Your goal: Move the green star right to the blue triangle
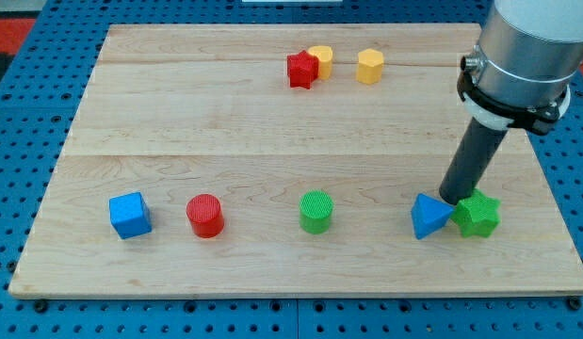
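Note:
The green star (478,215) lies near the board's lower right, at the view's right. The blue triangle (428,217) lies just to its left, and the two look to be touching or nearly so. My tip (450,200) comes down between them at their upper edges, against the star's upper left and the triangle's upper right. The dark rod rises from there up to the grey arm body at the view's top right.
A green cylinder (316,211), a red cylinder (205,216) and a blue cube (130,215) sit in a row along the view's bottom. A red star (301,70) touches a yellow block (321,60) at the top; another yellow block (370,66) lies to their right.

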`<state>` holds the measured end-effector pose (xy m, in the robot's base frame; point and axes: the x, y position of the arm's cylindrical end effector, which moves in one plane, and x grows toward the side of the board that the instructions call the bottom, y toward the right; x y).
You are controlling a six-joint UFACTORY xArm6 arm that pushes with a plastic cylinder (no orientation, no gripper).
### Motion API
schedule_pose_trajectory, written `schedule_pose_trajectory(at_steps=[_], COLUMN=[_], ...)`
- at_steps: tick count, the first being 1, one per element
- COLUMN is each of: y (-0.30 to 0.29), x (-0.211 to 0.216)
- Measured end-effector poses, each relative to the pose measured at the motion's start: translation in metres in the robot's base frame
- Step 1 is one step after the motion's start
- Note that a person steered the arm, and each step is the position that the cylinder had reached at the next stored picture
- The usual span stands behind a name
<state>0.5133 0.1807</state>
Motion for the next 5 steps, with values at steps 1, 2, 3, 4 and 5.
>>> schedule_pose_trajectory(at_steps=[1,2,3,4,5], y=[0.001,0.016,0.002,0.002,0.006], x=[0.001,-0.014,0.008,-0.002,-0.039])
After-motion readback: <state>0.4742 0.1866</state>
